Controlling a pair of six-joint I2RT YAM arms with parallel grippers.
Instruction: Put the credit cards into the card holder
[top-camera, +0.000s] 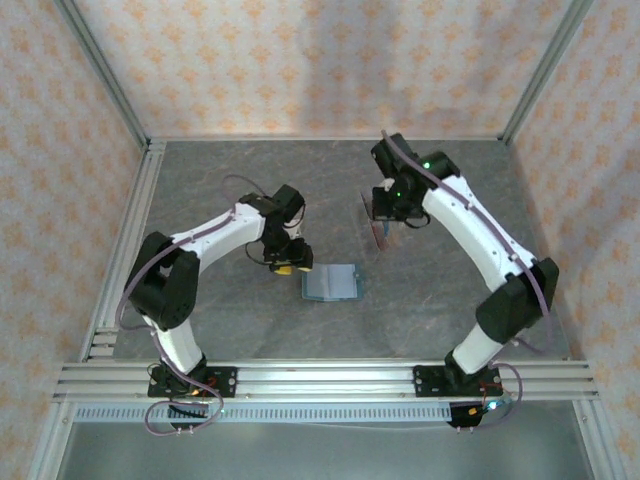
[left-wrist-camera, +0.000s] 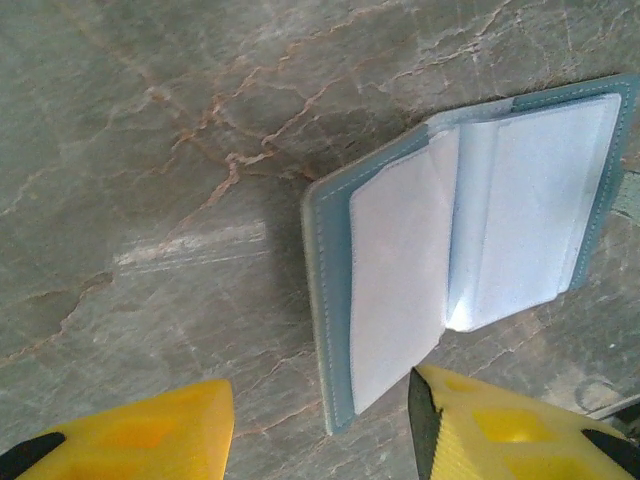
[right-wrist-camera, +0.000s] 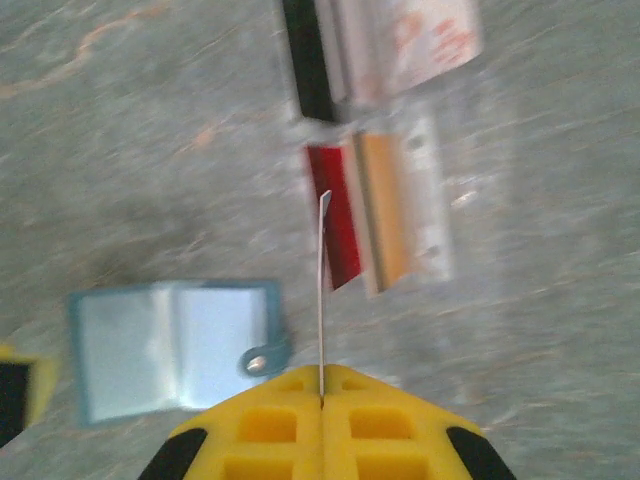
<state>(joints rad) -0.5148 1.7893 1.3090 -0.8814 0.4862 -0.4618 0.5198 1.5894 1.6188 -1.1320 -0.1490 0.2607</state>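
right pincer (right-wrist-camera: 322, 374) tight on edge-on card (right-wrist-camera: 322, 300) before clear stand (right-wrist-camera: 432, 225), left pincer (left-wrist-camera: 320, 400) apart by open card holder (left-wrist-camera: 400, 270)

right hand (right-wrist-camera: 322, 378): pinching 1 card (right-wrist-camera: 323, 290) edge-on | card holder (right-wrist-camera: 170, 345): open, left

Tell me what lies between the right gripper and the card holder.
The clear stand with the other cards, as the top external view shows: it sits between the right gripper, shut on a card, and the open card holder.
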